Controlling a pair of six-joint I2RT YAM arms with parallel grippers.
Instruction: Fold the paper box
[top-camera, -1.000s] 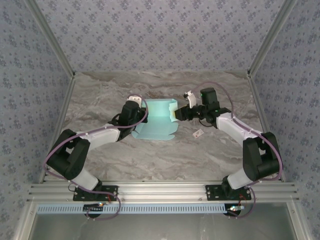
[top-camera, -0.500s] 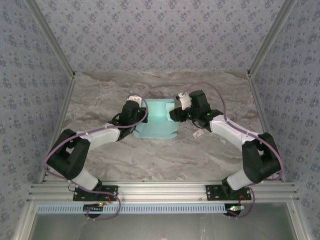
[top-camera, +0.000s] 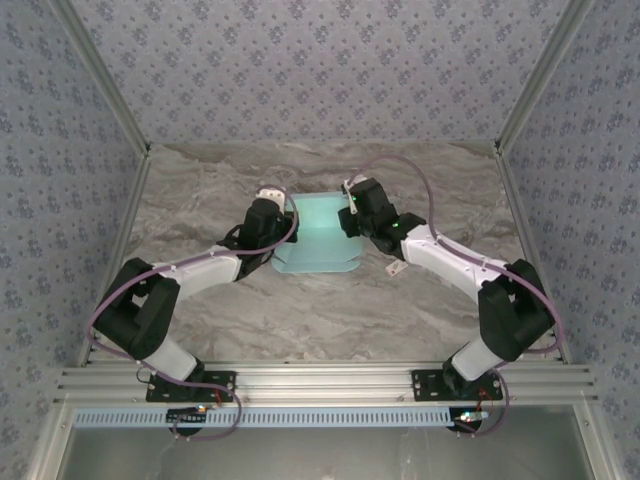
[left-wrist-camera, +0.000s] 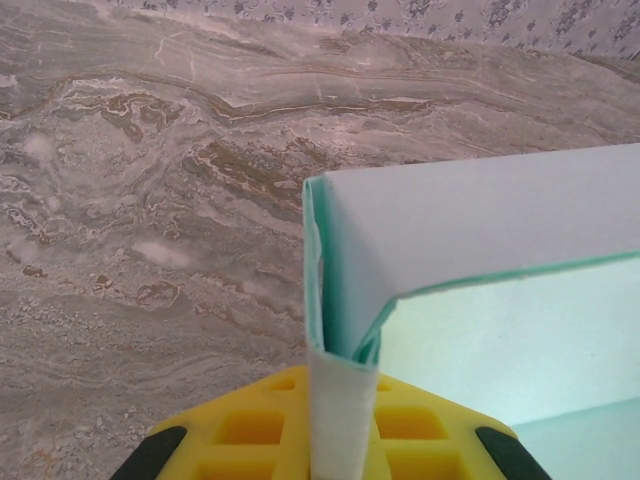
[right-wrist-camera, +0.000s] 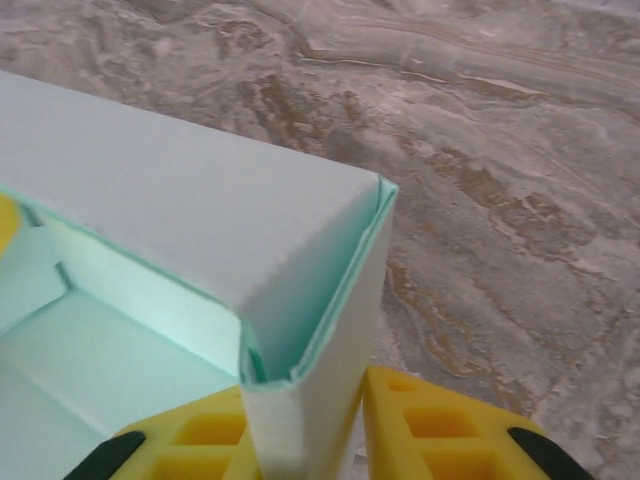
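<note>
Paper box (top-camera: 318, 235): thin pale-cyan card, upright creased corners (marbled table (top-camera: 300, 310))

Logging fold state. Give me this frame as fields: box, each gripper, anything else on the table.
box: paper box, pale cyan, partly folded, side walls raised, on the marble table
left gripper: shut on the box's left wall at a corner
right gripper: closing on the right wall at a corner
other: small white tag on the table, right of the box, apart
</note>
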